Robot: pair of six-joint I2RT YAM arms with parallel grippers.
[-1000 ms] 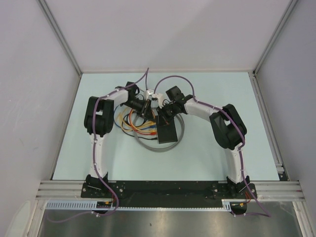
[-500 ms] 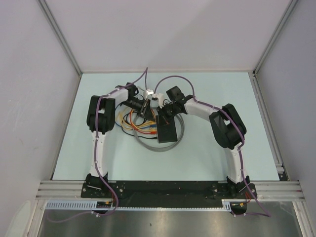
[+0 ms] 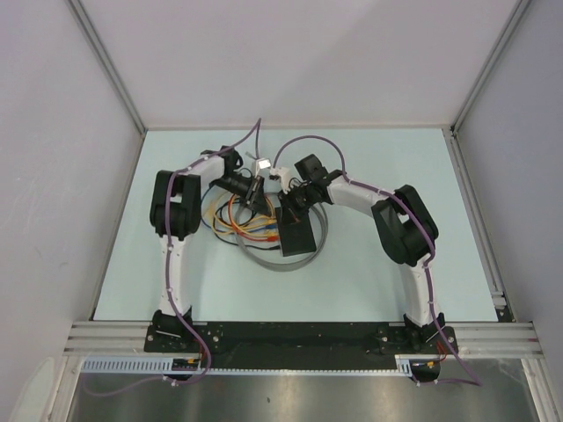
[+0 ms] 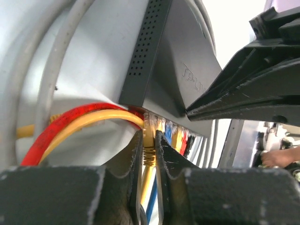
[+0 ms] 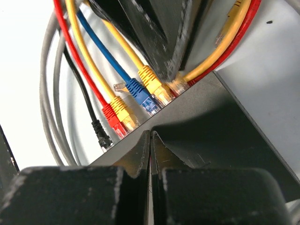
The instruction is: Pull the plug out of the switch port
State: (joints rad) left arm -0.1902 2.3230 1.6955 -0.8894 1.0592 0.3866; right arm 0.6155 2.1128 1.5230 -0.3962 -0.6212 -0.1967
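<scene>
The switch (image 3: 297, 236) lies lengthwise near-to-far, ports facing left; the left gripper (image 4: 149, 137) pinches its yellow plug (image 4: 148, 150), the right gripper (image 5: 150, 136) is pressed together.

The switch (image 4: 187, 70) is matt black plastic, its side wall pierced with fine holes. At the switch's port edge the cables (image 4: 89, 121) wear smooth glossy jackets, and the yellow plug (image 4: 148, 147) has a ribbed, rubbery boot.

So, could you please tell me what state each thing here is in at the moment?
left gripper, shut on the yellow plug.
yellow plug, seated in its port, not yet pulled.
right gripper, shut, tips against the switch.
switch, row of ports filled with plugs.
blue plug, plugged in.
</scene>
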